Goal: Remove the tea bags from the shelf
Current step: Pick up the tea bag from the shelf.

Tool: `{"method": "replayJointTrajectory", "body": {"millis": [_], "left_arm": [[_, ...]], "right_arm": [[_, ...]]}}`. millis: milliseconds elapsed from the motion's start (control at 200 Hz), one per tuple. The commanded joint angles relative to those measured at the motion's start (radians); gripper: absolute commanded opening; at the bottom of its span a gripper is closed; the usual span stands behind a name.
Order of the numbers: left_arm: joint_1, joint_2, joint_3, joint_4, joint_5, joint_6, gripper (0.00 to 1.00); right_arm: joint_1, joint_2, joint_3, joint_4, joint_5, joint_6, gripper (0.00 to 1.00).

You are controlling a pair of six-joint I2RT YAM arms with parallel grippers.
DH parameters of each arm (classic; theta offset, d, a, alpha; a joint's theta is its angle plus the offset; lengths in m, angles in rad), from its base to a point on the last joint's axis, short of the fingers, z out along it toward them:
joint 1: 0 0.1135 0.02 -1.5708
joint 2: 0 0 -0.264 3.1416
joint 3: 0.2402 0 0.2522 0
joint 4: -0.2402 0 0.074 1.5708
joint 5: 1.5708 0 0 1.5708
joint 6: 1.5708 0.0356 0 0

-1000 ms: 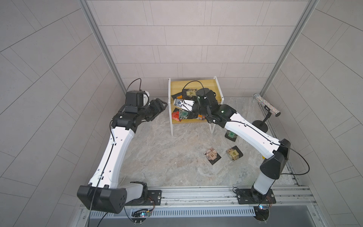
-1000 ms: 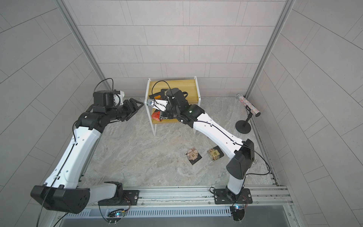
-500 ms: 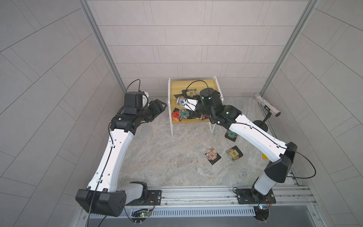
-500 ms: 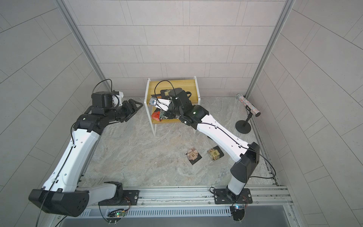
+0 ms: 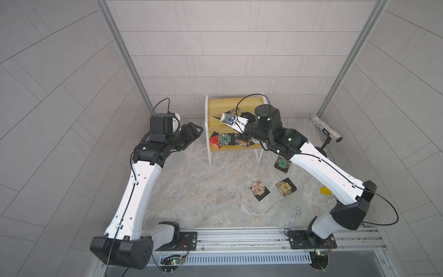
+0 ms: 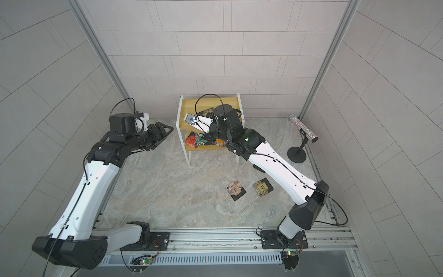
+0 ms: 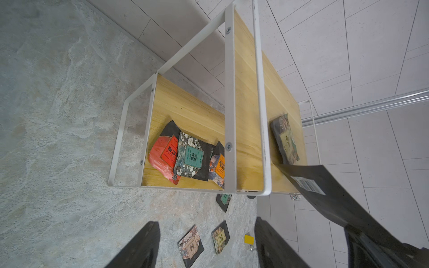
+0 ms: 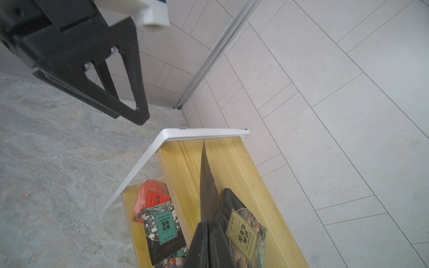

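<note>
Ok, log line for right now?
right gripper: shut on held bag, above shelf | left gripper: open, beside shelf | shelf bags: four visible | table bags: three

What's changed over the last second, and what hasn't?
The right gripper closed on a tea bag above the top board of the shelf and pulled slightly back toward its own side. The left gripper stayed open beside the shelf. The tea bags on the lower board and the tea bags on the table stayed put.
</note>
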Motion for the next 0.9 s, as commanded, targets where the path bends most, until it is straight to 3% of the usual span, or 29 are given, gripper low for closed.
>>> {"method": "replayJointTrajectory", "body": {"millis": [0,570,896], "left_arm": [[0.007,-0.027,-0.014,-0.006,-0.007,0.009,0.72],[0.007,-0.067,-0.068,-0.023,-0.022,0.012,0.72],[0.007,-0.079,-0.105,-0.023,-0.032,0.018,0.72]], "right_arm": [[-0.001,-0.034,-0.015,0.017,-0.023,0.026,0.09],[0.003,-0.137,-0.111,0.099,-0.053,0.044,0.0],[0.038,-0.225,-0.186,0.094,-0.029,0.027,0.0]]}}
